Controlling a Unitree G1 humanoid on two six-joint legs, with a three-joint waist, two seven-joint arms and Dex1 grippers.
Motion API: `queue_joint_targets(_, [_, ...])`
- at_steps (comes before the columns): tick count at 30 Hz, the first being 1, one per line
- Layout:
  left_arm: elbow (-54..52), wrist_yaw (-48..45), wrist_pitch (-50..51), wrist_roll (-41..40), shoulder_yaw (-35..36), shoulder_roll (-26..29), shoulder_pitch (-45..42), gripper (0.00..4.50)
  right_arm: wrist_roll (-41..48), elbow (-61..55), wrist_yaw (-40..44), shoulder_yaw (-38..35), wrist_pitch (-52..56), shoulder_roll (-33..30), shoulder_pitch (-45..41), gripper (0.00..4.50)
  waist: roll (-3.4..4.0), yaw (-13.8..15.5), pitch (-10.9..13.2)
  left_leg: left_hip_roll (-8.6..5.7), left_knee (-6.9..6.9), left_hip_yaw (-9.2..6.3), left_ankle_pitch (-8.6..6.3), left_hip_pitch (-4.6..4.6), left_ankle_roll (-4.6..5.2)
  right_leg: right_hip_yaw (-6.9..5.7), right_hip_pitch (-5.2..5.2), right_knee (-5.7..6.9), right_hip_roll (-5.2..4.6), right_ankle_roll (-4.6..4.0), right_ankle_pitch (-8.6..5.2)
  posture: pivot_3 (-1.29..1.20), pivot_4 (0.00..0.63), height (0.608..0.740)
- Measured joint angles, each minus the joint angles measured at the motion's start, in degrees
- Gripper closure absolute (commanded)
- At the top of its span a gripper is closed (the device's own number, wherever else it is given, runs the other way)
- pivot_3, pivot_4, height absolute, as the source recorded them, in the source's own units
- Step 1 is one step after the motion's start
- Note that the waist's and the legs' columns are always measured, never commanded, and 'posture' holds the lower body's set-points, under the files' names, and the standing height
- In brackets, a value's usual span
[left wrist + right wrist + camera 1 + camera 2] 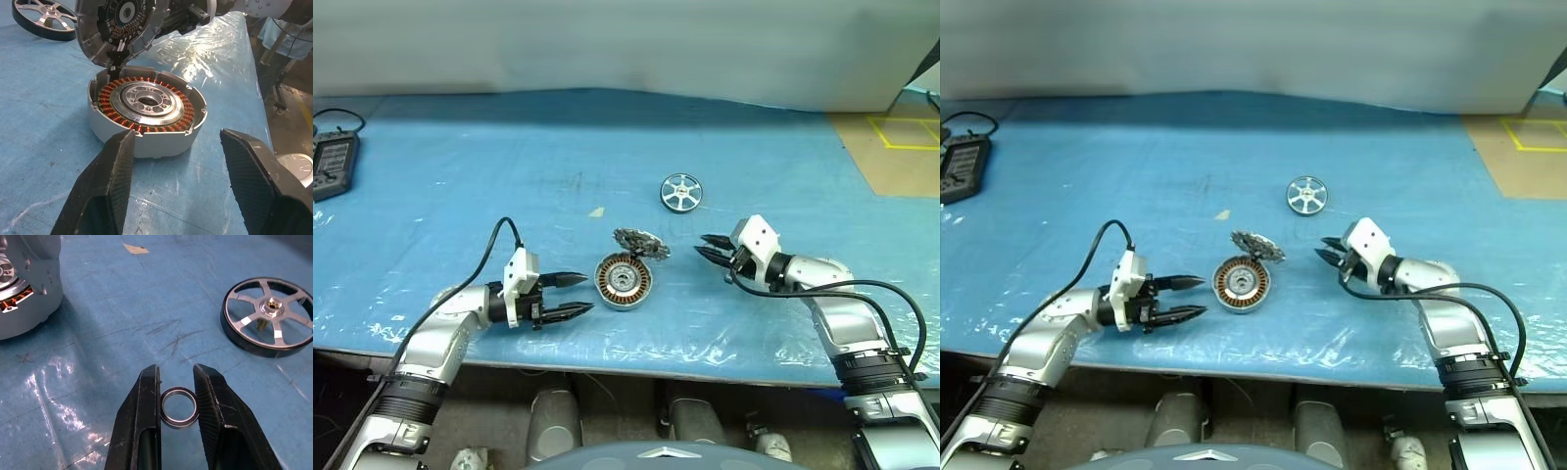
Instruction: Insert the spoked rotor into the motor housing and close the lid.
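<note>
The motor housing (624, 280) sits near the front of the blue table, its copper windings around a silver centre showing from above (146, 105). The lid (641, 243) stands tilted open at its far edge, with the segmented face towards the housing (122, 24). Behind and to the right, the spoked rotor (680, 192) lies flat on the table (268, 313). My left gripper (589, 293) is open, level and just left of the housing, with nothing between its fingers (112, 171). Right of the housing, my right gripper (699, 245) is shut on a small metal ring (179, 407).
A black device (333, 164) with a cable lies at the table's far left. A small tan scrap (596, 211) lies behind the housing. A brown patch with yellow tape (901, 132) shows at the table's back right. The table's front edge (636, 364) runs just before my arms.
</note>
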Motion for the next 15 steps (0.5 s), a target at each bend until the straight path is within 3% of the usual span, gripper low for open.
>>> queue_joint_targets(3, [0.0,0.0,0.0,0.1,0.1,0.0,0.0,1.59,0.1,-2.5,1.5,0.1,0.3,-1.8,2.4,3.90,0.00,0.0,0.0,0.01,-0.03,-0.01,0.00,-0.02,0.00,0.00,0.00,-0.03,0.00,-0.02,-0.02,0.00,0.150,0.740])
queue_joint_targets(8, [0.1,-0.2,0.0,0.1,0.4,0.1,0.0,1.59,7.6,-12.4,10.0,0.5,10.3,-7.6,8.9,3.90,0.00,0.1,0.0,0.01,-0.11,-0.02,-0.01,-0.01,0.01,0.02,0.02,-0.04,-0.01,-0.23,0.01,0.00,0.150,0.740])
queue_joint_targets(15, [0.1,-1.1,-0.6,0.1,0.5,0.1,0.1,1.59,16.5,-21.6,12.6,1.1,20.6,-7.7,5.6,3.90,0.00,0.1,0.0,0.04,-0.18,-0.03,-0.01,0.15,0.00,0.03,0.04,0.06,0.00,0.01,-0.14,0.00,0.150,0.740])
